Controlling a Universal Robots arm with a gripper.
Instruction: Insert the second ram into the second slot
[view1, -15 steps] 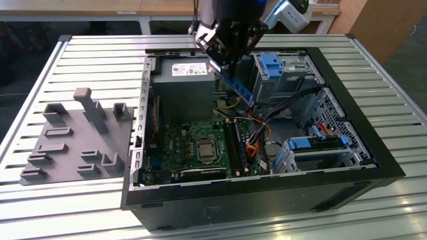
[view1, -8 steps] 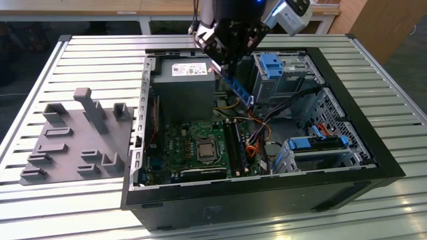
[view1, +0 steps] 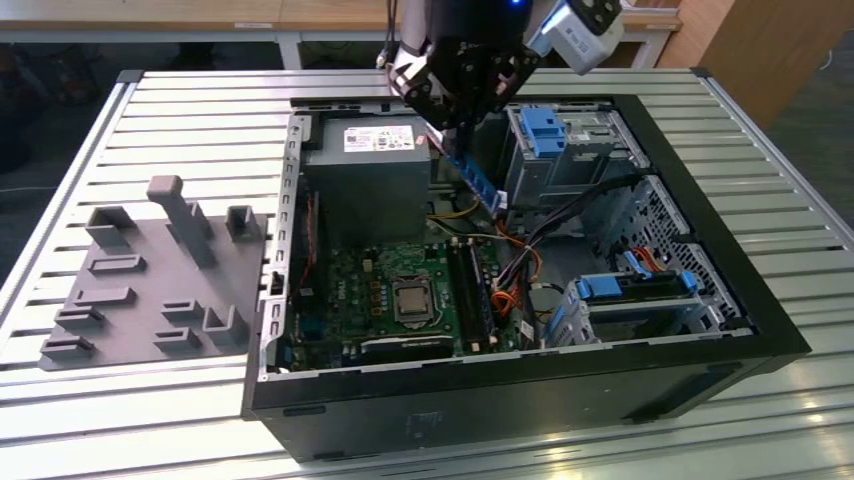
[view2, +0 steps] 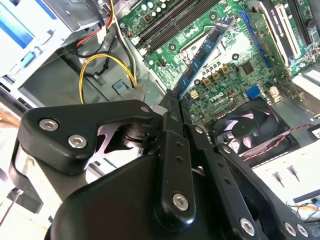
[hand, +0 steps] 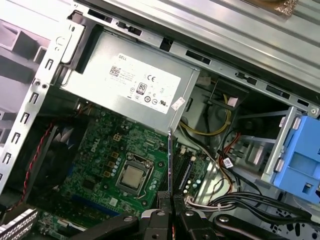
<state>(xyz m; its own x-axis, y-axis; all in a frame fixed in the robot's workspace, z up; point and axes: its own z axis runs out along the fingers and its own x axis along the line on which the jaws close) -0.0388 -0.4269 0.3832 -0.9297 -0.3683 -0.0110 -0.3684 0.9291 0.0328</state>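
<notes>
The ram (view1: 478, 180) is clamped by its upper end in the gripper (view1: 451, 132), hanging tilted over the open case (view1: 467, 410) and not seated. In the exterior view it sits at 12 o'clock from the slots (view1: 467, 285), with the power supply (view1: 367, 180) at its 9 o'clock and a blue drive clip (view1: 545, 130) at its 2 o'clock. In the second wrist view the ram (view2: 202, 55) reaches out over the motherboard (view2: 235, 70)

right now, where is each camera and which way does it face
Exterior view: off the arm, looking down into the open computer case; pincer shows.
First wrist view: on the wrist, facing the power supply; pincer tips show.
Second wrist view: on the wrist, facing the motherboard past the pincer's links.
All share the second ram.
</notes>
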